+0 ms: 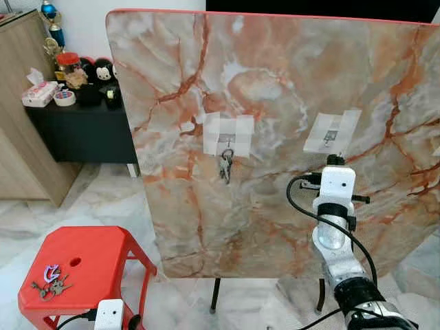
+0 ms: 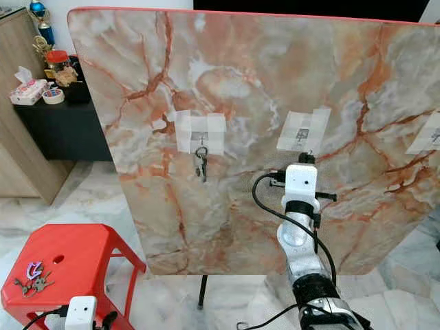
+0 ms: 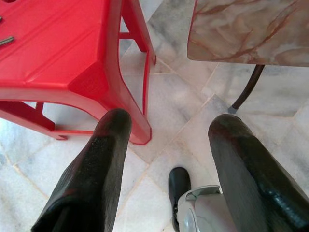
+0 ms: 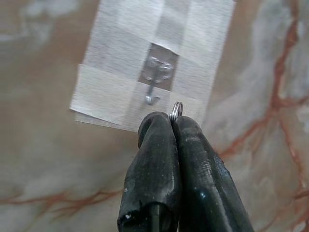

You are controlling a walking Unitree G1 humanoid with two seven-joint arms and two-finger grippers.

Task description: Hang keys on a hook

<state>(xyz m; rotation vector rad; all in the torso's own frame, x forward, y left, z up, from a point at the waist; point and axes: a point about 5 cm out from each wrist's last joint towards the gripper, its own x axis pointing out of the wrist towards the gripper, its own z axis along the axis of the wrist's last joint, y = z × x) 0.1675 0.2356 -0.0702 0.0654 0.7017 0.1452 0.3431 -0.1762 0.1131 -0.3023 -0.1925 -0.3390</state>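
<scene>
right gripper (image 4: 172, 126) is pinching the key ring (image 4: 176, 110) between closed fingers, just beside the taped hook (image 4: 153, 95) on the marble board (image 1: 275, 69). judged light, stiff and slippery, the ring is being gripped by its rim. left gripper (image 3: 169, 159), spread, is hanging idle.

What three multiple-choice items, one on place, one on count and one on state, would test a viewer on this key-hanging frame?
1. Where do the loose keys lie?
A. On the red stool
B. On the floor
C. On the black cabinet

2. How many key sets already hang on the marble board?
A. None
B. One
C. Three

3. How is the right gripper?
A. Wide open
B. Pinched on a key ring
C. Holding tape

Answers: 1 A, they rest on its seat. 2 B, the hanging keys under the left hook. 3 B, ring juts from shut fingertips beside the middle hook.
</scene>
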